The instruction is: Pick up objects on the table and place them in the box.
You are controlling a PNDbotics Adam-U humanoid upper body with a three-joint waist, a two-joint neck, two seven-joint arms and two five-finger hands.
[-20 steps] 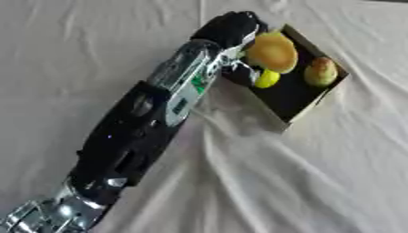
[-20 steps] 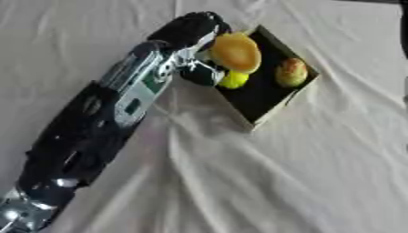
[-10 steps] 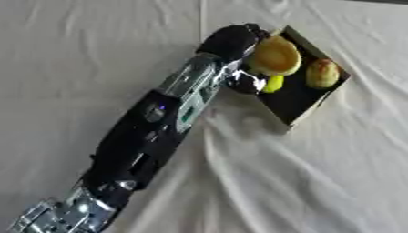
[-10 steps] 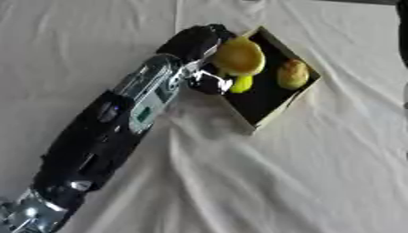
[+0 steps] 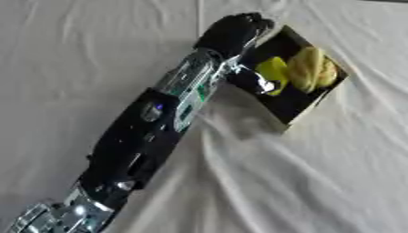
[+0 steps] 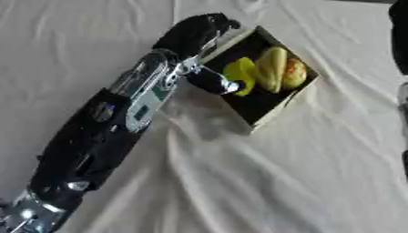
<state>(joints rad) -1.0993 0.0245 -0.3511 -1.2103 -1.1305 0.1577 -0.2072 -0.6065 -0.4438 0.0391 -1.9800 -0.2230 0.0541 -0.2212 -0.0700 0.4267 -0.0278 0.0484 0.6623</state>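
Note:
A dark open box (image 5: 296, 108) lies askew at the upper right of the cloth-covered table. Inside it lie a small yellow-green fruit (image 5: 271, 69), a long yellow fruit (image 5: 308, 67) and an orange-red fruit (image 6: 294, 73), side by side. My left arm reaches up from the lower left. My left hand (image 5: 232, 31) hangs over the box's left corner, back upward. Its thumb (image 5: 257, 83) sticks out into the box beside the yellow-green fruit, and nothing sits between thumb and fingers. The fingertips are partly hidden behind the hand.
A wrinkled white cloth (image 5: 318, 182) covers the table, with folds near the box's lower corner. A dark part (image 6: 398, 22) shows at the right edge of the right eye view.
The long yellow fruit, held over the box before, now lies inside it. My left hand has let it go and stayed at the box's left corner.

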